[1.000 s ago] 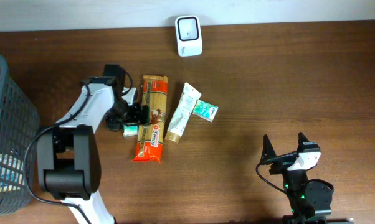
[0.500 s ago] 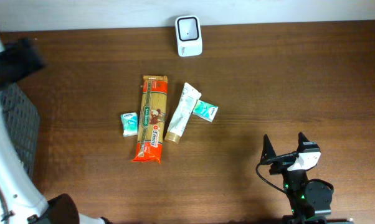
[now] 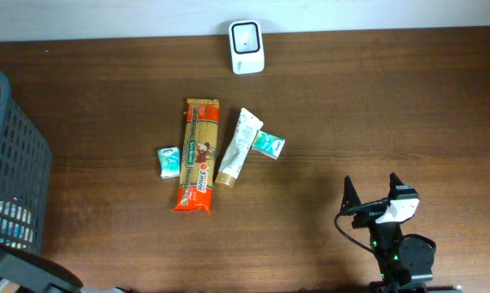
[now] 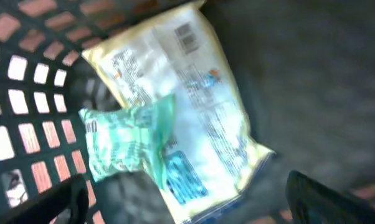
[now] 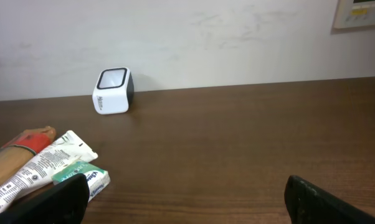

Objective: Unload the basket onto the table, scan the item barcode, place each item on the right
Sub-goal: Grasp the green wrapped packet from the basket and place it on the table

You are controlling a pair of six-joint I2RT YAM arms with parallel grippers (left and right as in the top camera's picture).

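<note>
Swung off the desk [image 3: 351, 122] and over the basket [image 3: 17, 163] within the second: green packet [image 4: 128, 146] lying on a pale bag [image 4: 200, 93] inside, just beneath the released, empty left pincer [image 4: 187, 186]; right pincer [image 5: 184, 186] released too, scanner [image 5: 113, 91] well apart.

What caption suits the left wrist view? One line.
Green sachet overlapping a pale yellow packet inside the black basket.

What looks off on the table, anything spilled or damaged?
Nothing stands out. The pasta pack, tube, teal packet and white packet lie flat, intact, mid-table; the scanner sits at the far edge. What lies in the basket is too blurred to judge.
</note>
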